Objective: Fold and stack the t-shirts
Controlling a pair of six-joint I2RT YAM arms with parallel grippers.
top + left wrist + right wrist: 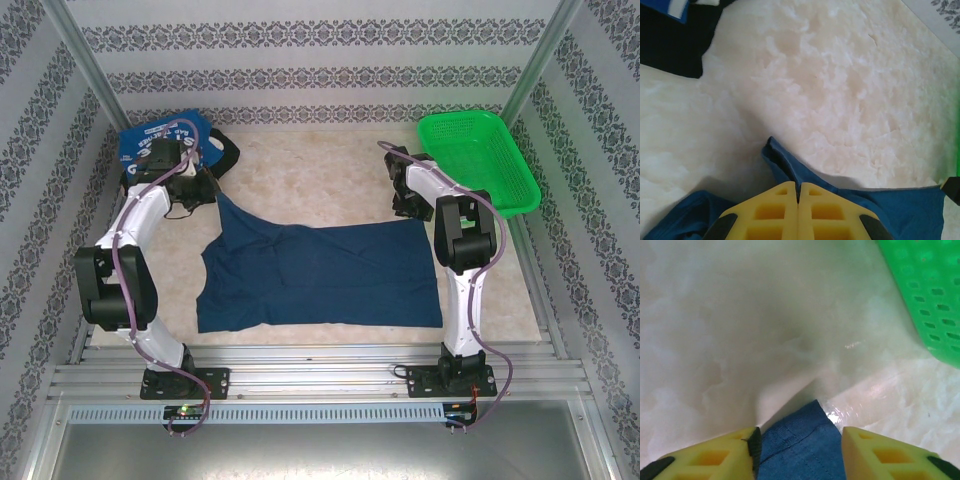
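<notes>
A navy blue t-shirt (320, 275) lies spread flat mid-table. My left gripper (196, 192) is at its far left corner, its yellow fingers (770, 215) shut on a raised fold of the blue cloth (787, 165). My right gripper (408, 206) hangs over the far right corner; its jaws stand apart with the shirt's hem corner (802, 455) lying between them. At the back left lie a blue t-shirt with white lettering (150, 140) and a black t-shirt (226, 155); the left wrist view catches the black t-shirt (670, 45) at its top left.
A green mesh basket (480, 160) stands at the back right, close to my right arm; its wall (925, 295) is just right of the right gripper. Patterned walls and metal posts close in the table on three sides.
</notes>
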